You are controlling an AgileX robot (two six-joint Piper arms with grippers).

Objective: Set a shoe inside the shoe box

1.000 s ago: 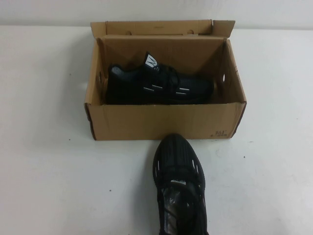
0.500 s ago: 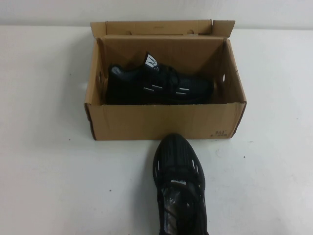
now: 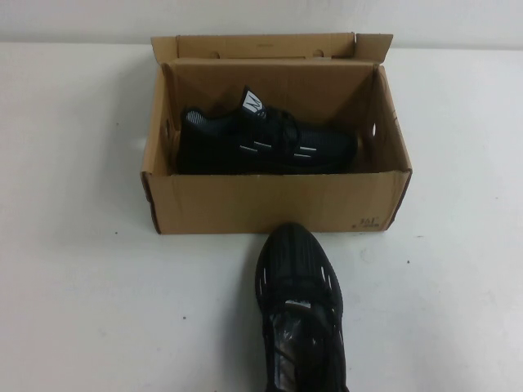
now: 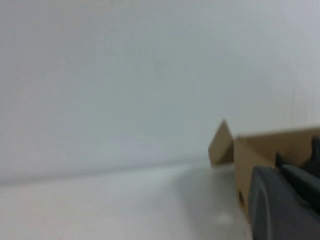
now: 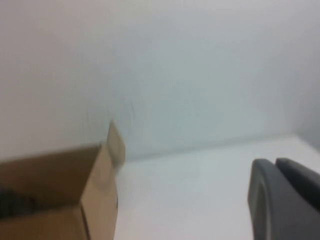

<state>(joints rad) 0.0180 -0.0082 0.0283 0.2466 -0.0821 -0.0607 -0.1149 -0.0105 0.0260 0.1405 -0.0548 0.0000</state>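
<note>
The shoe box (image 3: 274, 200) stands on the table (image 3: 82, 310) toward its far side, lid flap raised behind. Inside it a sneaker (image 3: 265, 143) lies lengthwise, toe to the right. In front of the box, just beside its front wall, the shoe (image 3: 298, 310) lies on the table, toe pointing at the box.

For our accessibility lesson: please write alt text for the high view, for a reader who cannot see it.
An open brown shoe box on a white table holds a black sneaker lying sideways; a second black shoe sits outside against its near wall, toe toward the box. Neither the left gripper nor the right gripper appears here.
</note>
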